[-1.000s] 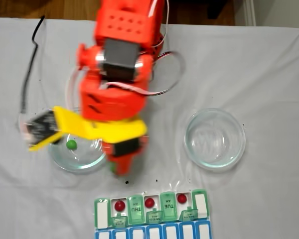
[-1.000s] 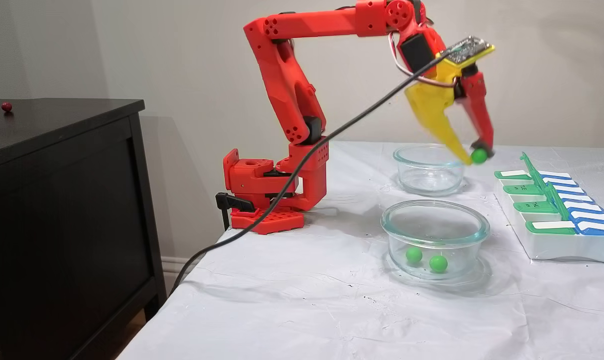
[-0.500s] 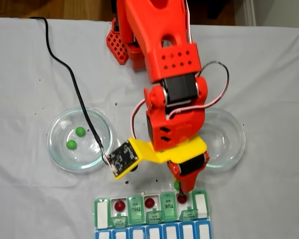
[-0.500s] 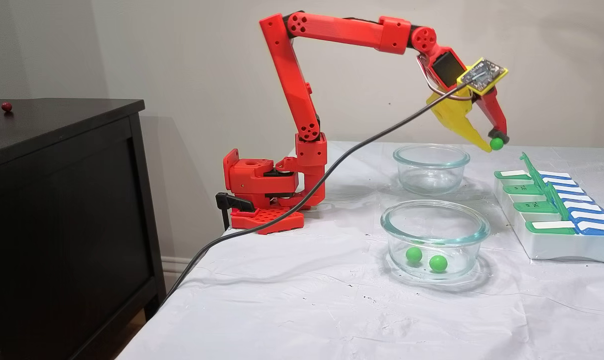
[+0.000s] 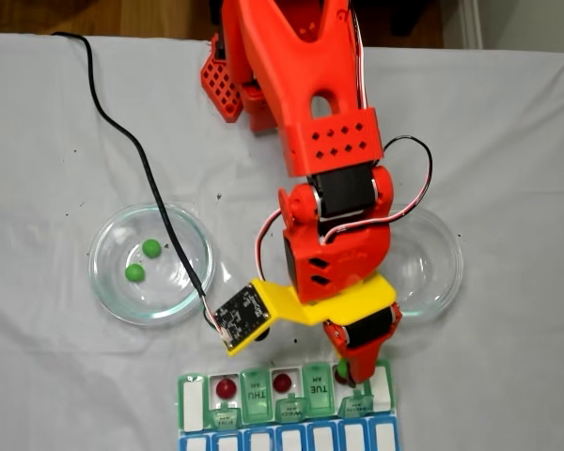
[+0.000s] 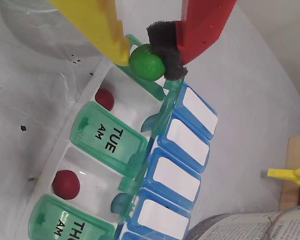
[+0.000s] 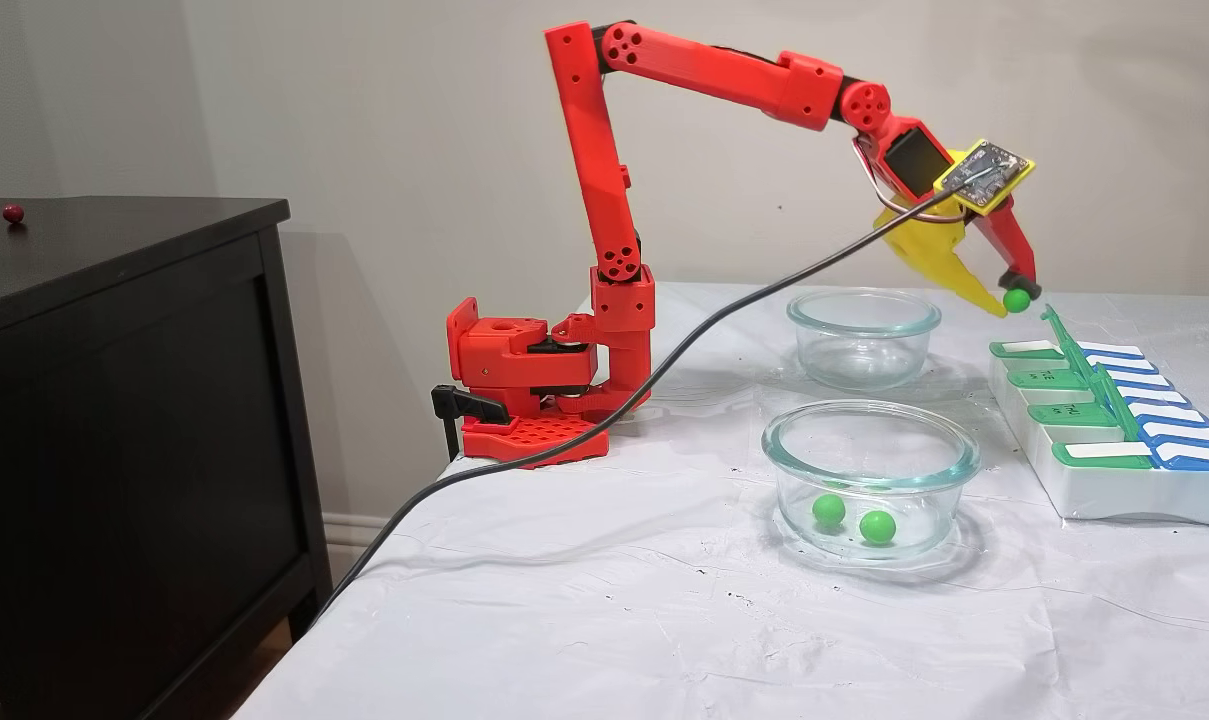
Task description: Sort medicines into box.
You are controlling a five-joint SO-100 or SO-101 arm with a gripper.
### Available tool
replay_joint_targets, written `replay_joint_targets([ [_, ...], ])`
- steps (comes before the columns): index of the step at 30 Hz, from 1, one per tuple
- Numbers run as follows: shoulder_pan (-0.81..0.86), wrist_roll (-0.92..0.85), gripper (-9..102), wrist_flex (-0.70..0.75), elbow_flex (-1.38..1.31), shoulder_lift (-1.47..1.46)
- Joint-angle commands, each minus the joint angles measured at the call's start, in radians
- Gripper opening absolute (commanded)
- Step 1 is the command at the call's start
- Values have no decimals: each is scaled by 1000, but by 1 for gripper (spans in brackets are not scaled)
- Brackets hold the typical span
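A white cloth covers the table (image 7: pixel 584 620), which stands beside a dark cabinet (image 7: pixel 124 400) in front of a plain wall. The red arm (image 7: pixel 604 200) reaches out over the pill organizer (image 7: pixel 1114 490), and its gripper (image 6: pixel 149 55) is closed on one green ball (image 6: pixel 146 62), pinched between the yellow finger (image 6: pixel 102 27) and the black pad of the red finger (image 6: pixel 167 47). In the wrist view the ball hangs just above the end compartment, next to the closed TUE lid (image 6: pixel 110 140). Dark red balls (image 6: pixel 66 183) lie in open white compartments. Two other green balls (image 7: pixel 852 518) rest in the nearer glass dish (image 7: pixel 869 455); the farther glass dish (image 7: pixel 862 320) holds nothing. In a fixed view a black cable (image 5: pixel 136 160) runs across the cloth to the arm.
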Motion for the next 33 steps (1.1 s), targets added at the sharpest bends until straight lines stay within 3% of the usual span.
replay_joint_targets([
  [1, -15, -15, 0, -57, -69, -11],
  [17, -6, -35, 0, -129, -112, -127],
  [22, -3, -20, 17, -129, -101, -117],
  [28, -5, -15, 24, -97, -75, -58],
  [31, -3, -38, 18, -74, -58, -2],
  [33, 12, -52, 1, -14, -67, 52],
])
